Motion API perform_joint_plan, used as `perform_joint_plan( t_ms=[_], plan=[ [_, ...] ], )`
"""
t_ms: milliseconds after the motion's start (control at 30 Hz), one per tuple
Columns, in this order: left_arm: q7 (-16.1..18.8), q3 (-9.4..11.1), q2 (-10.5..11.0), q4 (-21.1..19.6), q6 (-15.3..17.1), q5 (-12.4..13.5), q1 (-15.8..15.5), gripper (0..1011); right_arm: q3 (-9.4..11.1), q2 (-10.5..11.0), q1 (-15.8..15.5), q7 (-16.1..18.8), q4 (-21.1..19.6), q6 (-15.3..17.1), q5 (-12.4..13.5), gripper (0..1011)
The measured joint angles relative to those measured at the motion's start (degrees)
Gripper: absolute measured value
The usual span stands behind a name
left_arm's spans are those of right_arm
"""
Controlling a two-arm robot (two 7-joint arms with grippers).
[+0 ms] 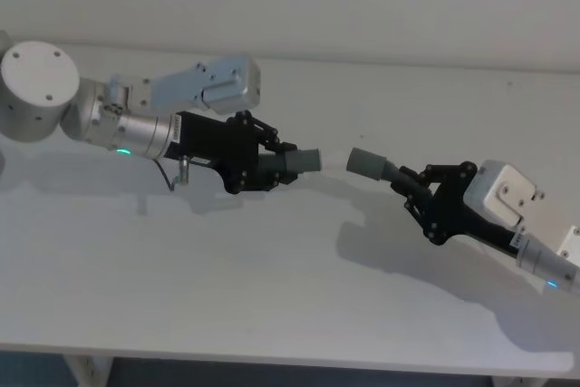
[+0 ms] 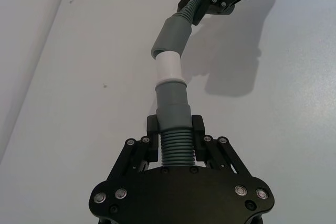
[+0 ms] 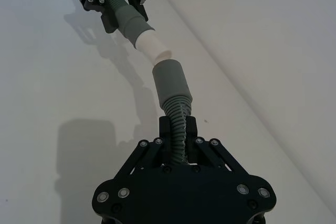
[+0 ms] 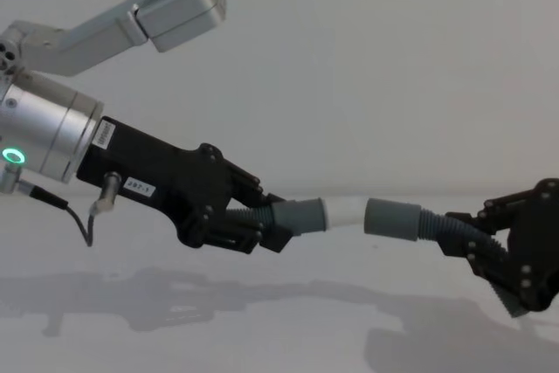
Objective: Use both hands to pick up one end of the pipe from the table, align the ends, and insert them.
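Both pipe pieces hang above the white table (image 1: 272, 296). My left gripper (image 1: 272, 166) is shut on the ribbed hose of the white-tipped piece (image 2: 172, 106). Its white tip (image 2: 169, 67) points toward the other piece. My right gripper (image 1: 413, 184) is shut on the ribbed hose behind the grey collar (image 3: 171, 81). The white tip (image 3: 151, 44) meets the collar mouth at a slight angle; how far in it sits cannot be told. In the chest view the white tip (image 4: 345, 211) and the collar (image 4: 393, 217) form one line between the left gripper (image 4: 262, 226) and the right gripper (image 4: 472, 243).
The left arm's silver wrist with its green ring light (image 4: 13, 156) comes in from the left. The table's front edge (image 1: 272, 356) runs along the bottom of the head view, and a plain wall (image 4: 393, 58) stands behind the table.
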Motion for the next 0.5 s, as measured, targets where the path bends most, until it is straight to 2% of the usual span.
perform_joint_plan(
  t_ms=[500],
  plan=[
    [-0.36,0.53,-0.39,1.39,-0.32,-1.08,-0.71,360,0.19,-0.09,0.30,0.16,0.65,0.93,0.83,155]
  ],
)
